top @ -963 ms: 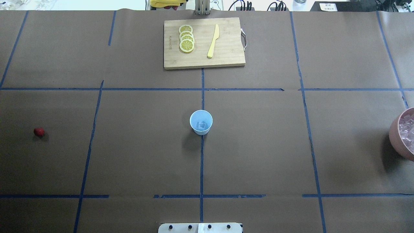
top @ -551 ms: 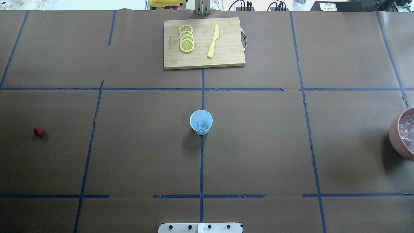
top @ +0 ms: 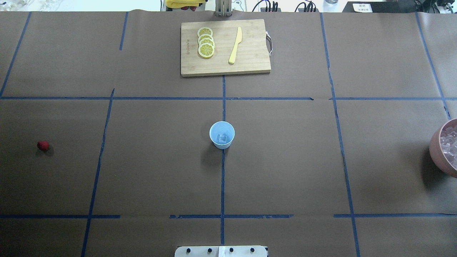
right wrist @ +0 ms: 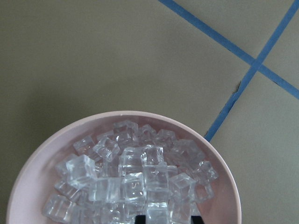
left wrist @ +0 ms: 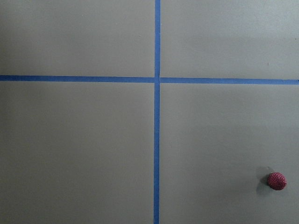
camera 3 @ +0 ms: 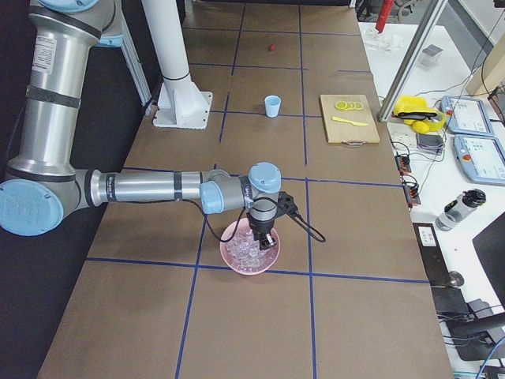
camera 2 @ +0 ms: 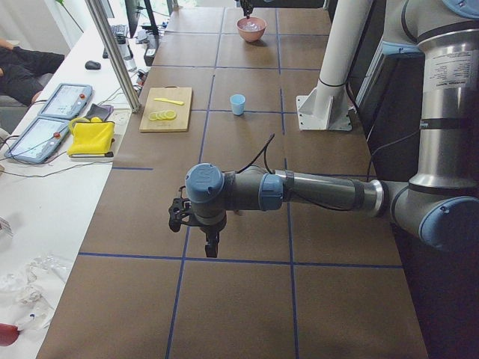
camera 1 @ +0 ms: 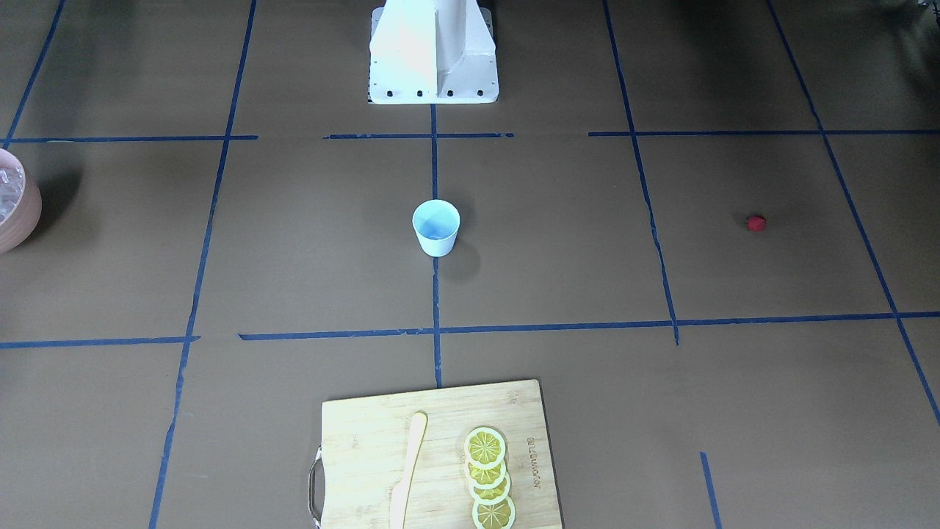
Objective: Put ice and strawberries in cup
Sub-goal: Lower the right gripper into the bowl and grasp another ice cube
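Note:
The pale-blue cup (top: 221, 135) stands upright at the table's centre with one ice cube (top: 222, 138) inside. A tiny red strawberry (top: 43, 145) lies alone at the far left; it sits low and to the right (left wrist: 277, 181) in the left wrist view, where no fingers appear. The left gripper (camera 2: 212, 245) hangs above the table, and I cannot tell its state. More ice (right wrist: 135, 177) fills the pink bowl (right wrist: 42, 154). The right gripper (right wrist: 168, 220) hovers over that ice, its dark tips apart at the frame's bottom edge.
A wooden cutting board (top: 250, 46) at the far side carries several lemon slices (top: 206, 43) and a yellow knife (top: 235, 45). The pink bowl (top: 433, 146) is cut off by the top view's right edge. The robot's white base (camera 1: 433, 51) stands at the near middle.

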{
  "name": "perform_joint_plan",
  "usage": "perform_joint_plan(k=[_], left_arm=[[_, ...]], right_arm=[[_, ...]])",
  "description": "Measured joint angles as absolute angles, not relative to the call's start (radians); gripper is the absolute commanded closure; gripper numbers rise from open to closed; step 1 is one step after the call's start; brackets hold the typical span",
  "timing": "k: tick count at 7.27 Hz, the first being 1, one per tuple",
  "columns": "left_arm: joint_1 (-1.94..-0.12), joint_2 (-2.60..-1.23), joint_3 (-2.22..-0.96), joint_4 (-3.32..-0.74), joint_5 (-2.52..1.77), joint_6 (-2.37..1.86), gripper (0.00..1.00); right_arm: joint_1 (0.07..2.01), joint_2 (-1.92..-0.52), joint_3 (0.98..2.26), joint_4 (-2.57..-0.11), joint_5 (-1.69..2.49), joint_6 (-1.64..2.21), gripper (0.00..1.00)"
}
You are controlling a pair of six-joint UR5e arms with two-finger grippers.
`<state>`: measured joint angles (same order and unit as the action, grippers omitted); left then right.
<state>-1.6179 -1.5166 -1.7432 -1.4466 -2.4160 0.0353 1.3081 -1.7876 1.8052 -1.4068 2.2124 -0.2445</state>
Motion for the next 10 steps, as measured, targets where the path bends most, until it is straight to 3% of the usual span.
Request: perform_joint_plan(k=[10], left_arm=[[-1.618,-1.503,-1.776,-1.445,-2.416,0.014,0.00]], right_arm=[[1.256,-1.783,1.747,-1.406,2.205,-0.244,0.57]])
